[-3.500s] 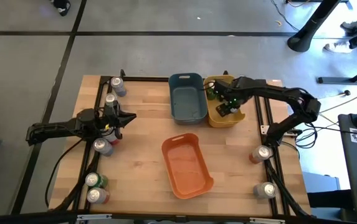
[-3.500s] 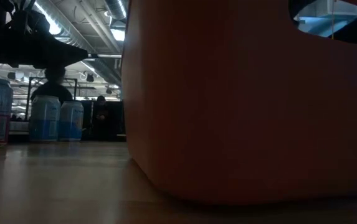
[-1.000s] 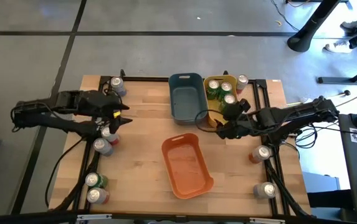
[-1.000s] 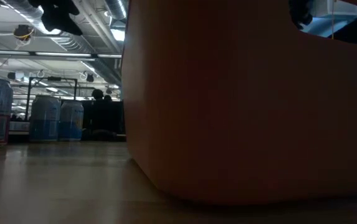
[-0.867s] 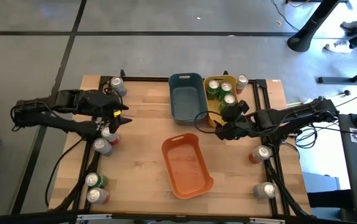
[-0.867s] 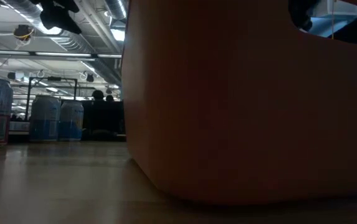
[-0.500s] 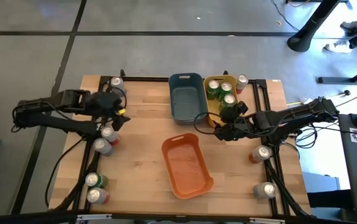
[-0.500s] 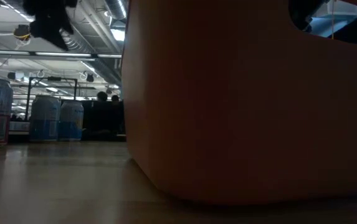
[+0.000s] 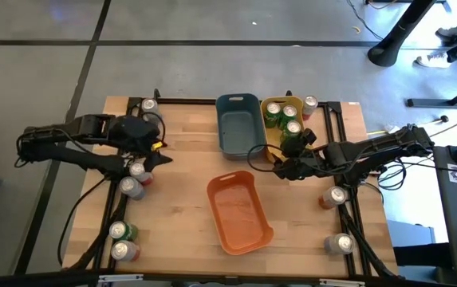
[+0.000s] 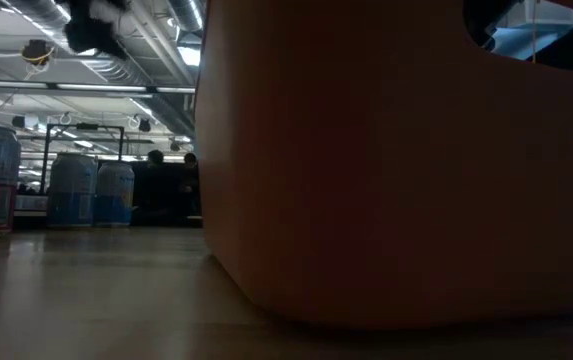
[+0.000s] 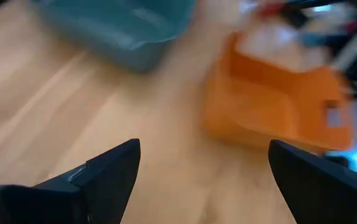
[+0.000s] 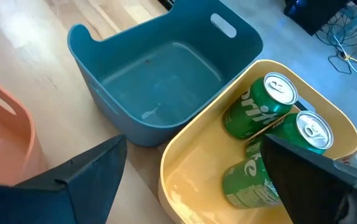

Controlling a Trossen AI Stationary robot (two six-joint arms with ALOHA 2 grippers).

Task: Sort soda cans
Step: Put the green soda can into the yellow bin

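Several soda cans stand upright on the wooden table: some along the left edge (image 9: 130, 187), one at the far left (image 9: 150, 108), others at the right edge (image 9: 334, 197). Three green cans (image 12: 262, 106) lie in the yellow bin (image 9: 273, 151). My left gripper (image 9: 163, 151) hovers open above the table just right of the left-hand cans, nothing between its fingers (image 11: 109, 174). My right gripper (image 9: 280, 166) hangs open by the near end of the yellow bin, facing the blue bin (image 12: 166, 81), and is empty too.
The blue bin (image 9: 240, 127) stands at the far middle beside the yellow one. The orange bin (image 9: 240, 214) sits at the near middle and fills most of the low view (image 10: 396, 160). A black frame rail (image 9: 124, 119) runs along the table's sides. Bare wood (image 9: 184, 167) lies between the left cans and the bins.
My left gripper has turned a lot while staying above the left-hand cans, shifting slightly toward the bins. My right gripper has kept its place by the yellow bin. No can has moved.
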